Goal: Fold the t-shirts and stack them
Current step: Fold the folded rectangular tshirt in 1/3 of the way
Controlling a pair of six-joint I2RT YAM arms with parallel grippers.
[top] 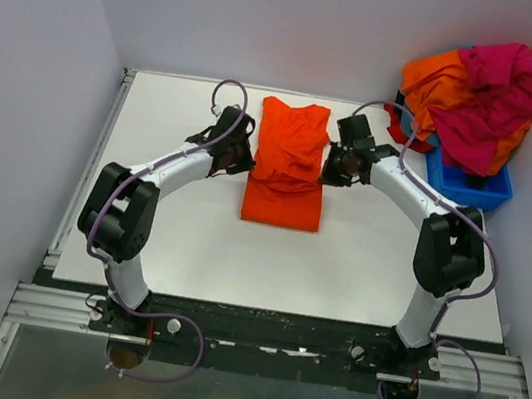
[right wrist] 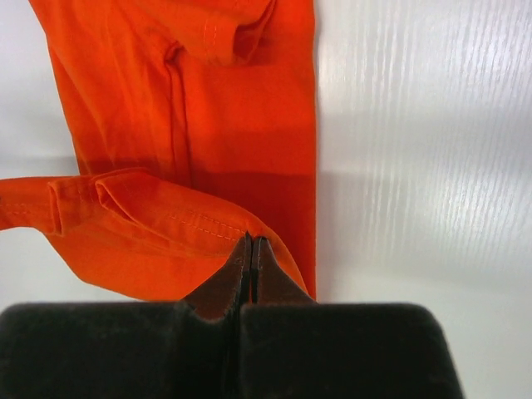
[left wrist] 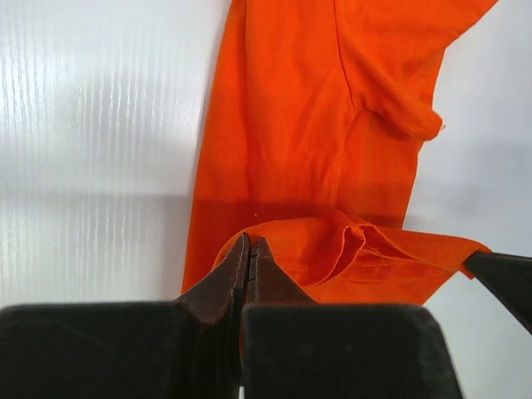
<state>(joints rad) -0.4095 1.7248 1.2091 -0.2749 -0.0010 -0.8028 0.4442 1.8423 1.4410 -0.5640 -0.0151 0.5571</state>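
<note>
An orange t-shirt (top: 288, 168) lies lengthwise on the white table (top: 367, 266), partly folded. My left gripper (top: 240, 158) is shut on its left edge, and my right gripper (top: 335, 167) is shut on its right edge. Both hold the shirt's raised end above the flat part. In the left wrist view the gripper (left wrist: 251, 243) pinches the lifted hem of the shirt (left wrist: 316, 133). In the right wrist view the gripper (right wrist: 250, 242) pinches the same hem of the shirt (right wrist: 208, 108).
A blue bin (top: 471, 183) stands at the back right, heaped with crumpled orange and magenta shirts (top: 480, 92). Grey walls close in the table on the left, back and right. The arms' bases sit on a rail (top: 264, 339) at the near edge.
</note>
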